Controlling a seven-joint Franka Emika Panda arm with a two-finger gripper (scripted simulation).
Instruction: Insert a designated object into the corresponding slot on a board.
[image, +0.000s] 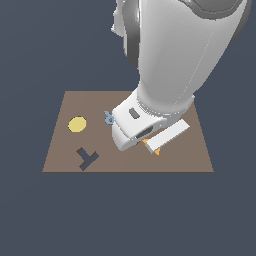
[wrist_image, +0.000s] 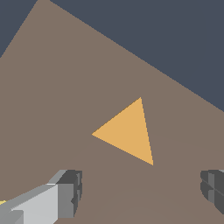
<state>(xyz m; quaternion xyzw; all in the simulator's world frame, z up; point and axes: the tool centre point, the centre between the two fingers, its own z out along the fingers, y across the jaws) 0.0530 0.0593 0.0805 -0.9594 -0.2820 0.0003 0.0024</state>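
Spread jaws (wrist_image: 142, 192) empty above orange triangle (wrist_image: 127, 133), bare board (wrist_image: 52, 109) all around its edges.

yellow disc (image: 77, 124), dark T-shaped cutout (image: 86, 158), small blue shape (image: 108, 118), perhaps a letter

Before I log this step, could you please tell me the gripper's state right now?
Gripper: open, holding nothing; its fingers stand wide apart above the orange triangle piece.

Simulated test scene — flat brown board (image: 55, 150) floating on featureless navy ground.
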